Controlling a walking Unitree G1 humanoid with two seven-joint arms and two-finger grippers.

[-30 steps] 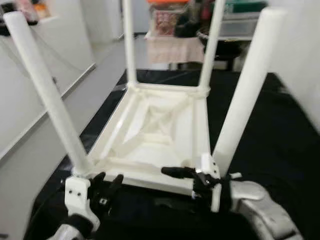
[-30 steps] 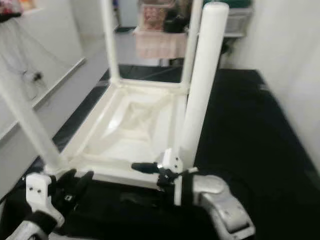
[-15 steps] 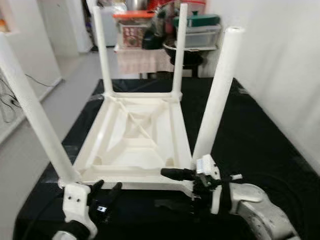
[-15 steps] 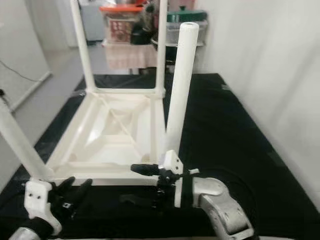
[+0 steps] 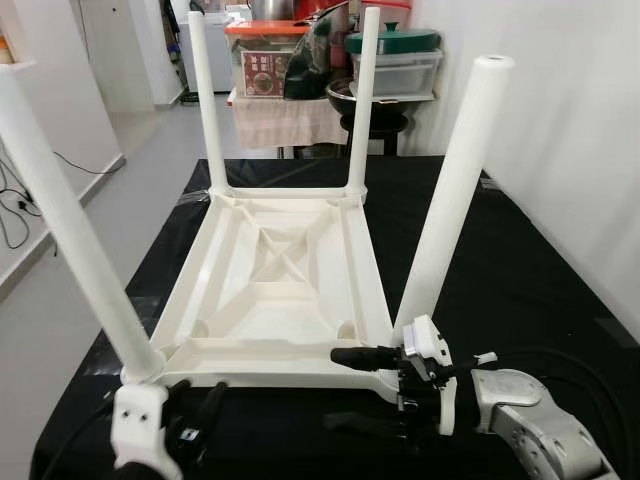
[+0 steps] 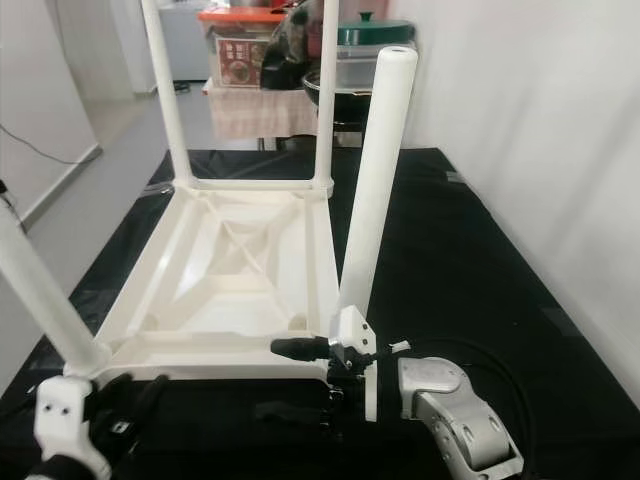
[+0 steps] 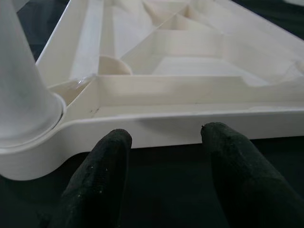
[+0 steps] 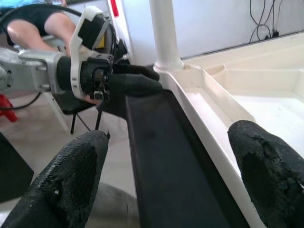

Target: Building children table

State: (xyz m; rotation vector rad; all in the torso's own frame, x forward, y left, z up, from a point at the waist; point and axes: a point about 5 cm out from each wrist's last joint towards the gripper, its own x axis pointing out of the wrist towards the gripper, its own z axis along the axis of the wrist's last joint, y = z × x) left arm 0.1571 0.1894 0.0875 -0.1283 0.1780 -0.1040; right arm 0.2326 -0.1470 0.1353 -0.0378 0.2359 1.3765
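Observation:
A white plastic children's table (image 5: pixel 280 290) lies upside down on a black cloth (image 5: pixel 520 280), its four legs pointing up. The near left leg (image 5: pixel 70 230) and near right leg (image 5: pixel 455 190) lean outward. Two far legs (image 5: pixel 203 100) stand straighter. My left gripper (image 7: pixel 164 142) is open just in front of the near rim, beside the left leg's socket, not touching. My right gripper (image 5: pixel 350 390) is open at the near right corner, one finger above the rim and one low over the cloth. My left gripper (image 8: pixel 90 61) also appears in the right wrist view.
A side table with storage boxes and pots (image 5: pixel 300 70) stands beyond the cloth. A white wall (image 5: pixel 580 150) runs close on the right. Floor with cables (image 5: pixel 20 210) lies on the left. A person (image 8: pixel 33 23) sits on a chair behind my left arm.
The whole picture has shifted and sharpened, so the camera moved. Both grippers stay open at the table's near corners; the left one sits lower in the view.

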